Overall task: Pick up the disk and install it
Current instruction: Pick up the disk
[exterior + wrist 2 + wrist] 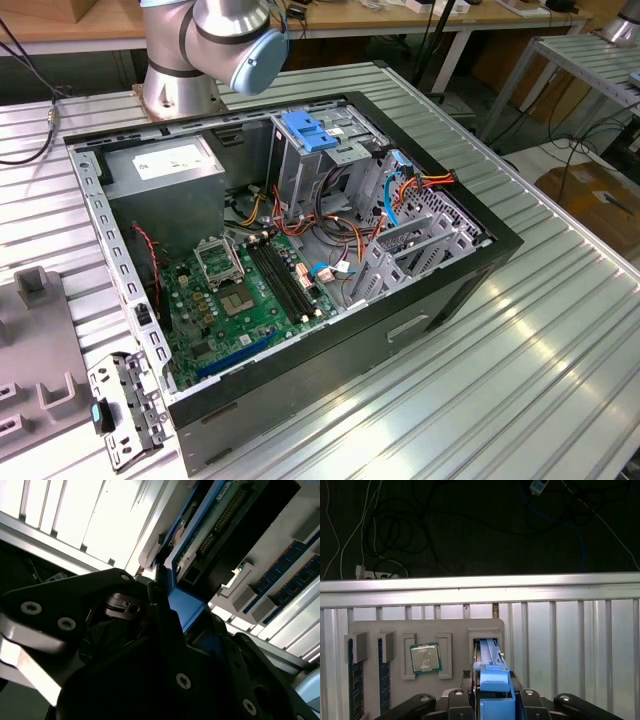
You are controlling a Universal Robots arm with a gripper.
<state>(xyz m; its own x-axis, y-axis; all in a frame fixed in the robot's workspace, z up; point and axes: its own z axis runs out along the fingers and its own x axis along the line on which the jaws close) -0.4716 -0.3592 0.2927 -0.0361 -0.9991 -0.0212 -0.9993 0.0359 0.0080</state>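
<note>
The disk (pixel 492 682) stands on edge in a slot of a grey holder tray (pixel 485 630), its bright blue carrier frame and handle towards the camera. In the second wrist view the disk (pixel 215 525) shows its green circuit board and a dark body, with the blue handle running down between the black fingers (pixel 150 605). In both wrist views my gripper (pixel 493 696) (pixel 176 611) is shut on that blue handle, one finger on each side. The disk's lower part is hidden inside the slot.
The holder tray also carries a processor chip (pixel 425 657) and memory sticks (pixel 352 680). The open computer case (pixel 470 270) lies on the slatted metal table, with a silver drive cage and blue latch (pixel 310 130), a power supply box (pixel 170 165) and the green motherboard (pixel 235 300). The arm's base (pixel 185 85) stands behind it.
</note>
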